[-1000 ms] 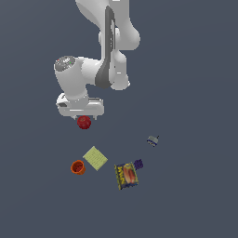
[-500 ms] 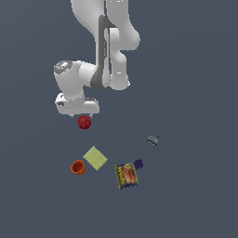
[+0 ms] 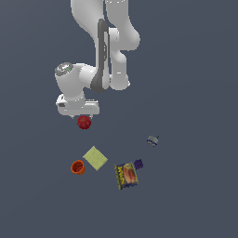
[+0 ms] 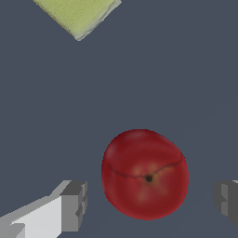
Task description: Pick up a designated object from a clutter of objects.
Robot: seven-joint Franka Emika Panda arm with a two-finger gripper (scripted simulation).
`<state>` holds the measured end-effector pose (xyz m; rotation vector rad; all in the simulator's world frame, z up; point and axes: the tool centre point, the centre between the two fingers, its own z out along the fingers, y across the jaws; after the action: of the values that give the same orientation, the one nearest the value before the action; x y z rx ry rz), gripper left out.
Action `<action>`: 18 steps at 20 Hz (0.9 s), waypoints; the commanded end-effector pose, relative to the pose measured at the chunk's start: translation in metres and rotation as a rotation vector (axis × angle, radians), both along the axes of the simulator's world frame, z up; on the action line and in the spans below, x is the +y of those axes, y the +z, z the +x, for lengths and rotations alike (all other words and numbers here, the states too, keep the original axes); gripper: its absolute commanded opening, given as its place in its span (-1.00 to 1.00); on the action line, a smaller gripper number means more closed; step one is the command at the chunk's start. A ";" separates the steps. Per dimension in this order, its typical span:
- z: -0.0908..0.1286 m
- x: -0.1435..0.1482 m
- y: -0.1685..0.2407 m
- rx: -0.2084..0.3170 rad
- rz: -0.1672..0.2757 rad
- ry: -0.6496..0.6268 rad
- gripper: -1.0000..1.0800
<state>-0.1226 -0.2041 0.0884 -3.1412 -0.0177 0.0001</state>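
Note:
The dark-red apple [image 3: 83, 122] lies on the grey floor just under my hand. In the wrist view the apple [image 4: 145, 179] sits between my two fingers with its stem dimple facing the camera. My gripper [image 4: 149, 203] is open, and a gap shows between each fingertip [image 4: 73, 204] and the apple. In the exterior view the gripper [image 3: 83, 116] hangs right above the apple, its fingertips mostly hidden by the hand. The rest of the clutter lies in front: an orange cup [image 3: 77, 167], a yellow-green pad [image 3: 95, 158], a meat can [image 3: 126, 175], a purple block [image 3: 138, 164] and a grey-blue piece [image 3: 152, 140].
A corner of the yellow-green pad [image 4: 79, 16] shows in the wrist view, well away from the apple. The white arm [image 3: 104, 51] rises behind the hand. The grey floor [image 3: 195, 93] runs on all sides.
The hand and the arm above it have shifted slightly to the exterior view's left. The apple and the other items have not moved.

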 end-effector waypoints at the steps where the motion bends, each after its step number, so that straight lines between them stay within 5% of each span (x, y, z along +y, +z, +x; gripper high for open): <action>1: -0.001 0.000 -0.009 0.001 0.000 0.000 0.92; 12: -0.002 0.000 -0.038 0.001 -0.001 0.000 0.92; 13: -0.002 0.000 -0.038 0.001 -0.001 0.000 -1.00; 18: -0.002 0.000 -0.038 0.001 -0.001 0.000 -1.00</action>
<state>-0.1245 -0.2055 0.0511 -3.1424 -0.0143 -0.0007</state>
